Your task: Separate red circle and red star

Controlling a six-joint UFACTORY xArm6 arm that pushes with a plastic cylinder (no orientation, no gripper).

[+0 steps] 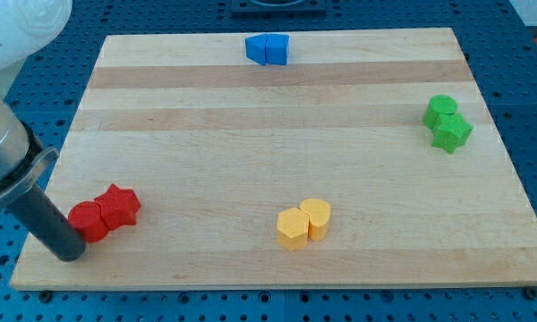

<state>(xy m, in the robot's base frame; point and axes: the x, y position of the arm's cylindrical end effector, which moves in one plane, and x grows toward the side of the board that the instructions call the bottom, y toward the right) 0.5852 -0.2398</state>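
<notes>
Resting on desk (277,116) w/ nothing held, my tip (70,253) touches red circle (89,221); red star (119,207) abuts circle's right.

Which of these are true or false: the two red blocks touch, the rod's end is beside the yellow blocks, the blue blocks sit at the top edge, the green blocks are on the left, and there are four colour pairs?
1. The red circle and red star touch. True.
2. My tip is beside the yellow blocks. False: it is just left of the red circle, near the view's bottom left.
3. The blue blocks sit near the view's top. True.
4. The green blocks are on the view's left. False: they are on the right.
5. Four colour pairs lie on the board. True.
</notes>
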